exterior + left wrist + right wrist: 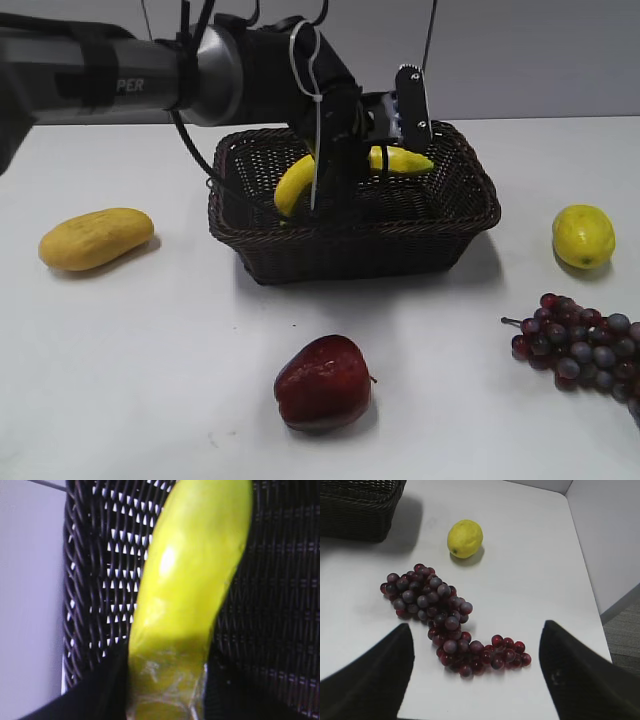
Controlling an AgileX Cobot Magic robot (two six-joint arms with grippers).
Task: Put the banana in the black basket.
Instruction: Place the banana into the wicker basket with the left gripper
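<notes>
The banana (292,185) is long, curved and bright yellow. My left gripper (345,165) is shut on it and holds it inside the black basket (350,245), just above the woven floor. In the left wrist view the banana (192,575) fills the middle, clamped between the dark jaws (165,695), with the basket's wall (100,580) behind it. My right gripper (477,680) is open and empty, hovering above the table at the right; it is out of the exterior view.
A stubby yellow-orange fruit (96,238) lies left of the basket. A red apple (323,384) lies in front. A lemon (583,236) and dark grapes (580,340) lie at the right, also in the right wrist view (465,538) (440,615). The table edge (590,595) runs at the right.
</notes>
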